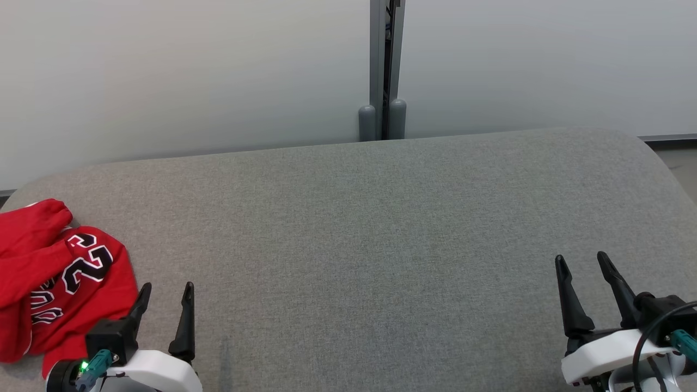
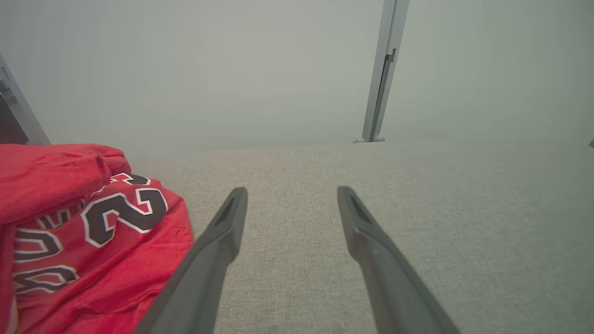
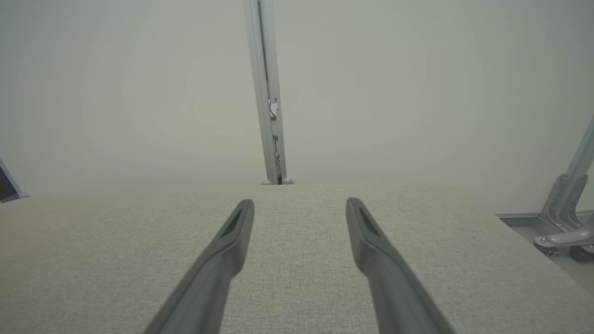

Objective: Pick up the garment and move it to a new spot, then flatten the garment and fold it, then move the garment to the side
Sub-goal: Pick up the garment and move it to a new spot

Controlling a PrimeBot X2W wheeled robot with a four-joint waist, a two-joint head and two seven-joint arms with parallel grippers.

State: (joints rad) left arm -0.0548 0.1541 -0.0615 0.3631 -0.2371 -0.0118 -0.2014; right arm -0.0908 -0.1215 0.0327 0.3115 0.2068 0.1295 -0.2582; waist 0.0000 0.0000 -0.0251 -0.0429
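Left gripper is spread wide with nothing in it, fingers pointing out over the table, parked at the table's near left corner. Right gripper is the same deal, wide and empty, at the table's near right corner. Neither one touches anything as far as I can tell, so it reads like a ready pose to me

The jersey is red with black and white numbers, lying in a crumpled heap on the table's left end, just beside the left gripper's outer finger. That finger doesn't brush the fabric, only sits near it. Part of the jersey runs off the head view, so no idea whether it hangs over the table's edge

My guess on the why: the heap is bunched, one layer flopped over another, so nothing's flattened or folded yet and the pick-up is the step in hand. Jaws stand wide because a lump of cloth needs a big bite. The middle of the table looks like the obvious new spot, and the left arm is nearest the job
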